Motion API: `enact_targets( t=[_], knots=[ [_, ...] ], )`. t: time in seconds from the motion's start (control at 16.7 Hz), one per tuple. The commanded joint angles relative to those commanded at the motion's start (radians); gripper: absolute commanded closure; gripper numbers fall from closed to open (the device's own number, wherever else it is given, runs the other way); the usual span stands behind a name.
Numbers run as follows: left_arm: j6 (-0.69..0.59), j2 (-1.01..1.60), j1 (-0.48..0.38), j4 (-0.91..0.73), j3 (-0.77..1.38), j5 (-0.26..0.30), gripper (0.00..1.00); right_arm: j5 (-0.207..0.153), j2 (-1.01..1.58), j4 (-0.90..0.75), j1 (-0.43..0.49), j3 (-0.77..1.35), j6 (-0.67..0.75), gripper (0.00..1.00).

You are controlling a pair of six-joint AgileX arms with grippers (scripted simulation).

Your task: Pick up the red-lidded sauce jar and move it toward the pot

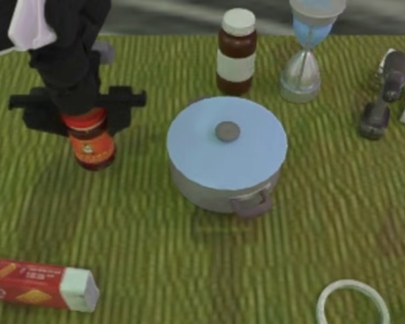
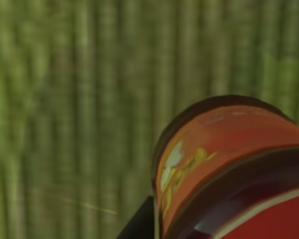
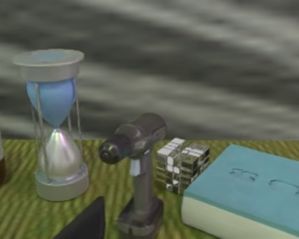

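The left gripper [image 1: 77,106] was clamped across the red lid end of the red-lidded sauce jar [image 1: 92,140], near the top view's left side, with its black crossbar spanning the lid. The jar hung below it, label and dark base pointing toward the lower edge of the top view; it appeared tilted rather than upright. In the left wrist view the jar [image 2: 224,164] filled the lower corner, with only the green woven mat of the tabletop [image 2: 65,99] behind it, which suggested that it was off the surface, though the gap could not be confirmed. The pot [image 1: 226,152], pale-blue lid and grey knob in place, stood near the middle, apart from the jar, its side handle turned toward the lower edge.

Risks, as judged: the grip sat high on the lid, so the hanging body could swing or slip out during a fast sideways move. A low carry could strike the pot's wall or lid rim. A path drifting toward the top edge would approach the brown jar with white lid [image 1: 237,52], just behind the pot.

The right arm was parked at the right; its wrist view showed an hourglass [image 3: 55,124], a power drill [image 3: 137,169], a mirrored cube [image 3: 183,164] and a teal book [image 3: 249,191]. Its finger state could not be told.
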Motion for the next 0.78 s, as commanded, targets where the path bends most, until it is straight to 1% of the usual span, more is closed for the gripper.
enact_targets(
  t=[0.36,0.66,0.78],
  knots=[
    [-0.009,0.003,-0.002,0.008,-0.011,-0.002,1.0,0.0,0.0,0.0,0.0,0.0,0.0,0.0],
    [-0.005,0.06,-0.001,0.144,-0.077,-0.001,1.0,0.0,0.0,0.0,0.0,0.0,0.0,0.0],
    [-0.005,0.077,0.0,0.172,-0.094,-0.001,1.0,0.0,0.0,0.0,0.0,0.0,0.0,0.0]
  ],
)
